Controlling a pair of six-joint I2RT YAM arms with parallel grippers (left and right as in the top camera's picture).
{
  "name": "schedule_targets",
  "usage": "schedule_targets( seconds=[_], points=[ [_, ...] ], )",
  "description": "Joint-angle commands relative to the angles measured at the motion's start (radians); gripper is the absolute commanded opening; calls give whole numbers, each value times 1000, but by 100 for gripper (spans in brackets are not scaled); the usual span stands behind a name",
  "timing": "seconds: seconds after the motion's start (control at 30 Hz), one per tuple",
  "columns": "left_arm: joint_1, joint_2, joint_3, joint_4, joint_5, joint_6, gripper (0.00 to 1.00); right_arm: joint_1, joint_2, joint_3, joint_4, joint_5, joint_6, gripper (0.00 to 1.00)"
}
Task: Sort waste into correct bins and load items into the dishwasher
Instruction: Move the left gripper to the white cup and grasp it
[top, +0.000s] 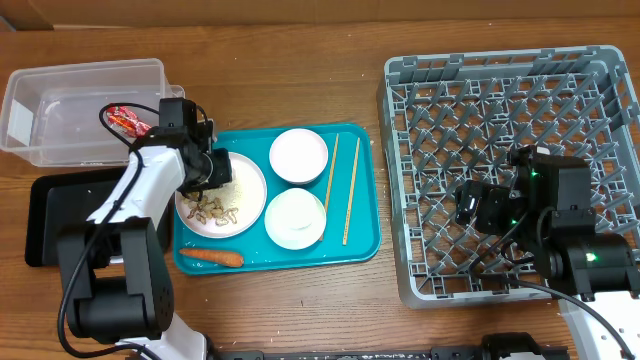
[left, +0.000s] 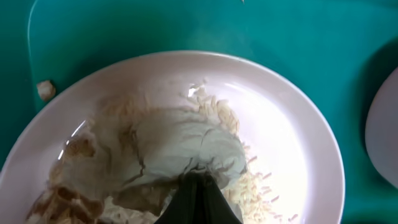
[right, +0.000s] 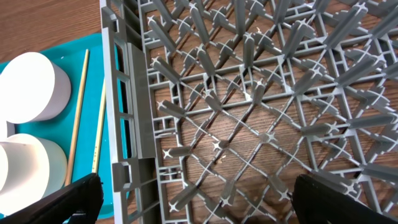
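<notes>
My left gripper (top: 214, 170) hangs over the round white plate (top: 250, 190) on the teal tray. In the left wrist view its fingers (left: 198, 186) are pressed together, shut on the crumpled white paper (left: 186, 143) lying on the plate (left: 298, 124). Rice (left: 252, 180) and brownish bits (left: 62, 199) lie around the paper. A red wrapper (top: 126, 121) sits in the clear tub (top: 60, 100). The black tray (top: 45, 215) lies left of the teal one. My right gripper (right: 208, 199) stands open over the grey dish rack (top: 400, 110), holding nothing.
On the teal tray (top: 365, 235) are two white bowls (top: 298, 155) (top: 295, 218), a pair of chopsticks (top: 351, 190) and an orange carrot (top: 212, 257). The right wrist view shows the rack's wall (right: 121, 93), with bowls (right: 28, 87) and chopsticks (right: 78, 112) beyond it.
</notes>
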Motion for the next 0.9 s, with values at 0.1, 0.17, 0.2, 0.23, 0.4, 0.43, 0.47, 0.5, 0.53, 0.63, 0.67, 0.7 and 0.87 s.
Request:
schedule_targets(
  seconds=[0.1,0.17,0.2,0.23,0.4,0.43,0.47,0.5,0.53,0.63,0.67,0.7,0.87],
  points=[
    [-3,-126,180,-101,-88,14,4,-4,-5,26,0,6,3,100],
    [-3,-146,216,-111,-124,15,4,-4,-5,26,0,6,3,100],
    [-3,-151,225,-111,-140,14,4,-4,-5,26,0,6,3,100],
    [-3,-155,233,-110,-157,14,4,-4,-5,26,0,6,3,100],
    [9,-158,271,-75,-264,14,4,-4,-5,26,0,6,3,100],
    [17,-158,271,-53,-279,15,4,-4,-5,26,0,6,3,100],
    [25,-158,271,-36,-290,15,4,-4,-5,26,0,6,3,100],
    [39,-158,271,-10,-296,15,4,-4,-5,26,0,6,3,100],
    [51,-158,271,9,-296,15,4,-4,-5,26,0,6,3,100],
    [96,-158,271,70,-293,14,4,-4,-5,26,1,6,3,100],
    [111,-156,271,87,-294,14,4,-4,-5,26,2,6,3,100],
    [142,-147,271,118,-293,14,4,-4,-5,26,2,6,3,100],
    [198,-103,271,156,-293,11,20,-4,-5,26,2,6,3,100]
  ],
)
